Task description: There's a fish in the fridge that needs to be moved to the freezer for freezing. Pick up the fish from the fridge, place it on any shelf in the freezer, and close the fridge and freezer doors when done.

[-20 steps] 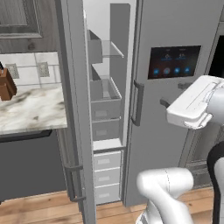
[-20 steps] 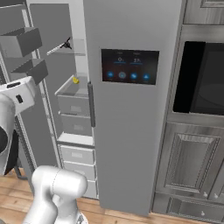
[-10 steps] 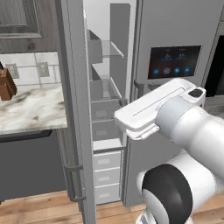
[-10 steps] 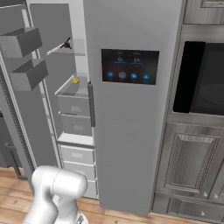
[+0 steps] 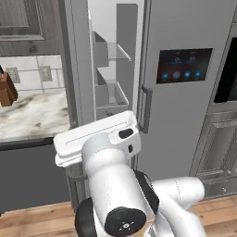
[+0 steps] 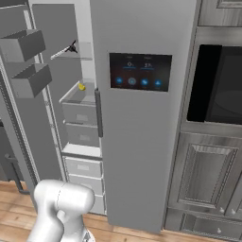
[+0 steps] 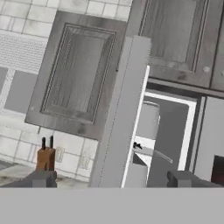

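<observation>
Right base view: your fish (image 6: 71, 47) lies on the upper glass shelf (image 6: 78, 57) inside the open freezer (image 6: 78, 118); fridge door (image 6: 142, 113) with the display panel (image 6: 140, 71) is shut. Over the last second the arm has swung from the right across to centre-left; gripper (image 7: 111, 178) sits with jaws wide apart, holding nothing. You look done placing; next comes closing the freezer door (image 6: 21, 94), I'd judge.

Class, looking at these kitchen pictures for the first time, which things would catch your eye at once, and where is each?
The tall grey unit dominates: its freezer door stands open on the left, while the fridge door, with its dark blue-icon panel, is shut. On an upper glass shelf lies the small dark fish. The robot's white arm looms in the foreground.
</observation>
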Available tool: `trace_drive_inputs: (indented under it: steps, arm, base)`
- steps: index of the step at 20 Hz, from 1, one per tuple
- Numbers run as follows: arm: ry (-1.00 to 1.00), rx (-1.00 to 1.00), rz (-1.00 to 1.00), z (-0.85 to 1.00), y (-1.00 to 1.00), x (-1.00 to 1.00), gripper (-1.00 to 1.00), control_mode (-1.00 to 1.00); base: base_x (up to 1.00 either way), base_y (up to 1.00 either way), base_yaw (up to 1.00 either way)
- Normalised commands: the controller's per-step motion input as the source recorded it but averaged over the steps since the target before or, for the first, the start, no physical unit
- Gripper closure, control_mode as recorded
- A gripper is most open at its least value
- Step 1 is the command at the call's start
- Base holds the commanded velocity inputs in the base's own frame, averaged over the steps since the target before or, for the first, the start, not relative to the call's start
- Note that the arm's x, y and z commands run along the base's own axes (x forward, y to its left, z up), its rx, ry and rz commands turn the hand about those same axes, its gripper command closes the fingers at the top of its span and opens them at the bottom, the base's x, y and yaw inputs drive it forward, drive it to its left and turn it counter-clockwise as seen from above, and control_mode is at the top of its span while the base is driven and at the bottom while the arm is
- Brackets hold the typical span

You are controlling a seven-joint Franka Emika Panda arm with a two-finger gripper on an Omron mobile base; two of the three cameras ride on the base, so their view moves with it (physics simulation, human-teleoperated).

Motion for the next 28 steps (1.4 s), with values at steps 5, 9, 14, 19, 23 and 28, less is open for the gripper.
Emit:
trace_drive_inputs:
  steps: [5,9,14,19,23,28]
  arm:
    - [-0.24,0.18,-0.13,-0.74,0.75,0.33,-1.00,-1.00]
    - [-0.13,0.15,0.01,-0.27,0.06,0.13,-1.00,-1.00]
    - [0.01,0.02,0.05,-0.38,0.00,0.65,-1.00,-1.00]
    - [0.00,0.01,-0.09,-0.24,0.00,0.45,-1.00,-1.00]
    - [0.00,0.00,-0.19,-0.23,0.00,0.52,-1.00,-1.00]
    - [0.00,0.00,-0.24,-0.09,0.00,0.40,-1.00,-1.00]
  base:
    - [0.00,0.00,0.00]
    - [0.00,0.00,0.00]
    - [0.00,0.00,0.00]
    - [0.00,0.00,0.00]
    - [0.00,0.00,0.00]
    - [0.00,0.00,0.00]
